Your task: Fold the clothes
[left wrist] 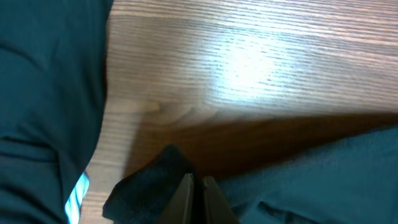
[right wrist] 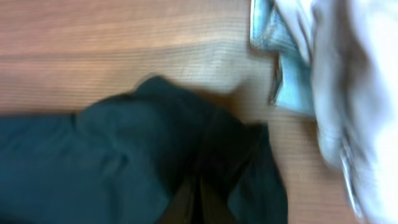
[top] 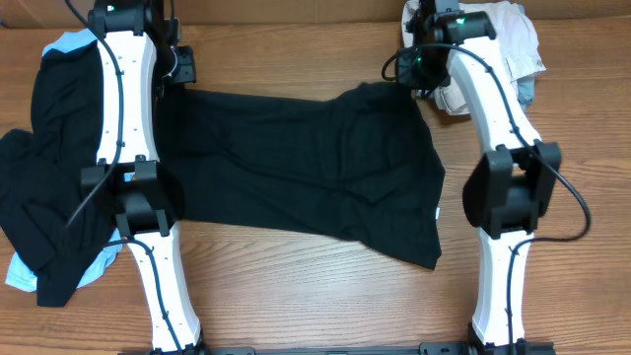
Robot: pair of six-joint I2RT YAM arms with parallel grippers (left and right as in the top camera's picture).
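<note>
Right, so the black shirt [top: 306, 158] lies spread out mid-table [top: 296, 296], long axis running left-right btw the two arms. Left claw [top: 175, 67] is at the shirt's far-left corner and right claw [top: 419, 79] at its far-right corner. Each arm has its own corner, and neither needs to reach across.

Up close, the left claw [left wrist: 196, 194] has its fingers pressed together w/ a bunched nub of black cloth at the tips, so it's clamped on the shirt corner. The right claw [right wrist: 199, 204] is closed too, tips buried in dark fabric. That view is blurry, but it looks like a grip on the shirt, not an empty pinch.

What matters for the next move: the whole body of the shirt lies on the robot's side of both claws. My guess is the shirt gets stretched left-right between the arms. The near hem isn't square, since its right end sits closer to the robot than its left. Both claws would prob. need to travel evenly or the shirt skews.

Other clothes: the left pile [top: 44, 168] is mostly black w/ light blue peeking out, beside the left arm. The right pile [top: 508, 44] is cream/white w/ some blue, just beside the right claw. It could snag.

Writing: a small white tag [top: 439, 212] sits at the shirt's right edge, too small to read. No brand is legible anywhere.
</note>
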